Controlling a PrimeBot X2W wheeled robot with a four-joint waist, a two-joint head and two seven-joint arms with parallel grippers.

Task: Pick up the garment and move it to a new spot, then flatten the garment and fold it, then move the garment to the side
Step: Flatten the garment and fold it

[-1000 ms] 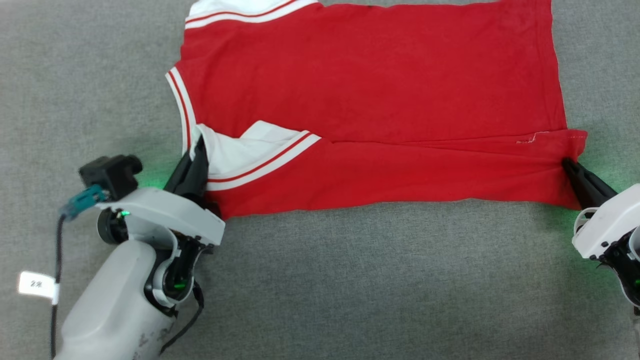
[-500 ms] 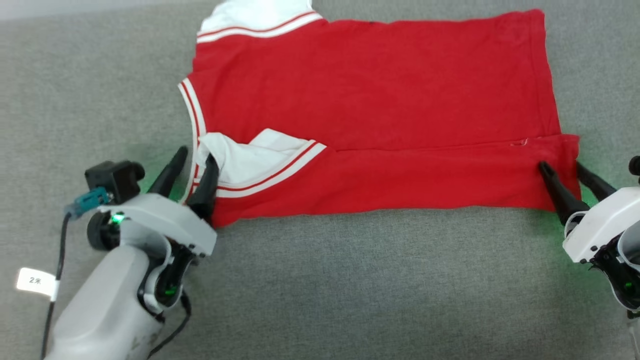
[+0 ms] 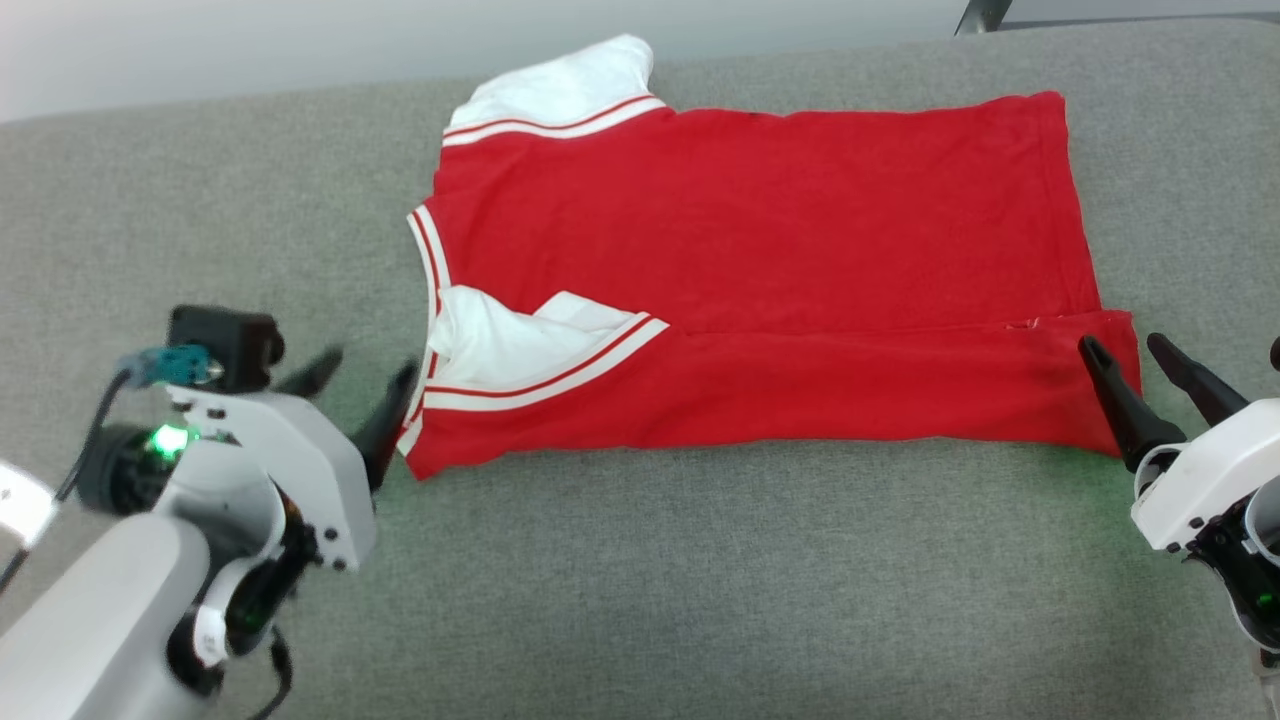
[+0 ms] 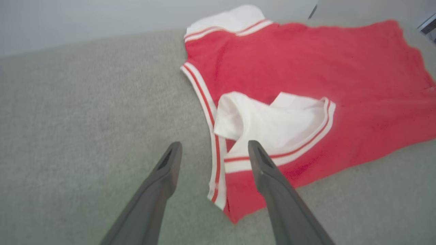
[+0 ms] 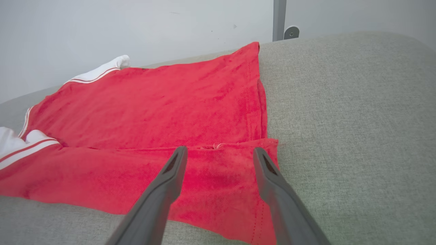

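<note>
Garment (image 3: 750, 250) lay lengthwise across the cushion (image 3: 700, 580), its near edge running from left gripper (image 3: 368, 365) at the collar to right gripper (image 3: 1120, 342) at the hem, both spread wide, empty.

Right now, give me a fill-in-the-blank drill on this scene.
The garment is mostly ____ in colour.
The left tool and right tool both stand ____, holding nothing.
The striped neckline lies nearest the ____ tool.
The garment rests on a ____ fabric surface.
Missing: red; open; left; grey.
</note>
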